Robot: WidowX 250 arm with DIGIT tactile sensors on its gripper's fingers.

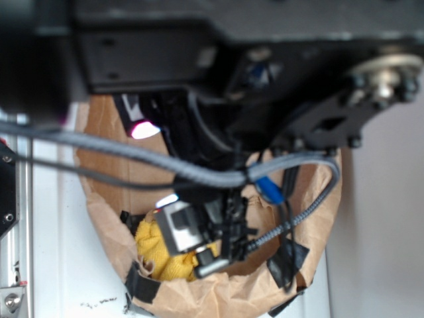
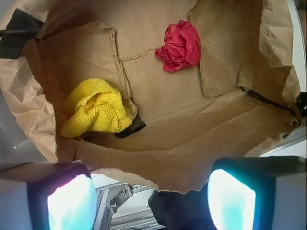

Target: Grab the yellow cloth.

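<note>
The yellow cloth (image 2: 96,109) lies bundled on the floor of a brown paper bag (image 2: 182,158), left of centre in the wrist view. In the exterior view the yellow cloth (image 1: 158,255) shows low inside the bag, partly hidden by the arm. My gripper (image 2: 151,203) hangs above the bag's near rim, open, with nothing between its glowing pads (image 2: 71,203). The cloth is up and to the left of the jaws, apart from them.
A smaller red wrinkly paper ball lies farther in, upper right. Black tape (image 2: 17,31) holds the bag's torn paper rim. Aluminium framing (image 2: 117,199) and a black block show below the rim. Cables (image 1: 199,173) cross the exterior view.
</note>
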